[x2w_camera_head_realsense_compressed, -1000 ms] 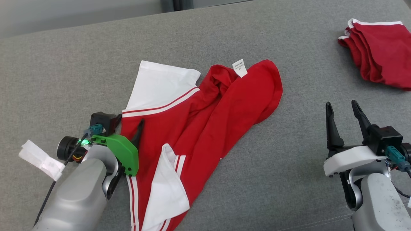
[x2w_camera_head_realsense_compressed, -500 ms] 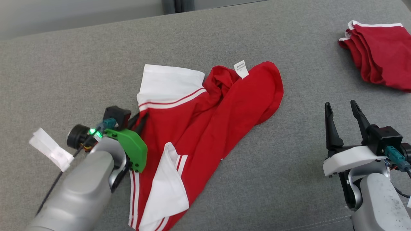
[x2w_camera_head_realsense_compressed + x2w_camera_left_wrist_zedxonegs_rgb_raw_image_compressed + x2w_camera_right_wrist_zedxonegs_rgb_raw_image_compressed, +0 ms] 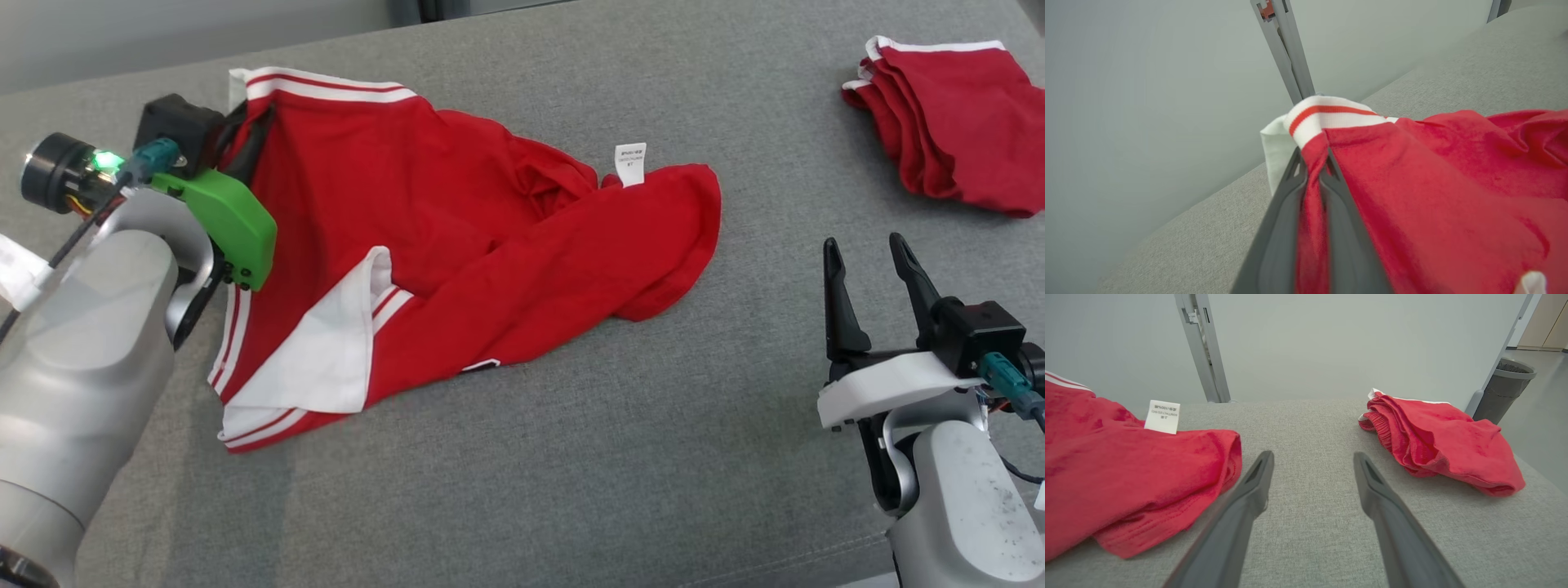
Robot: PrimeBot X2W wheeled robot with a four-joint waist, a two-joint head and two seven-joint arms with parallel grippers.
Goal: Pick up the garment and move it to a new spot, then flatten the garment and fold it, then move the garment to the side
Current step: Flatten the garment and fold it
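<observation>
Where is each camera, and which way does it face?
Head view: on the head, down onto the garment; left end effector, right end effector show.
Left wrist view: on that wrist, along its end effector, shut on the garment's edge.
Right wrist view: on that wrist, along its open end effector, toward the folded pile.
Head and right wrist views share the white label.

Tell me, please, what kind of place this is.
Probably a robot test room or lab, not a home: a grey cloth-covered table with a red garment on it, a bare pale wall with a metal post, and a grey waste bin on the floor.
</observation>
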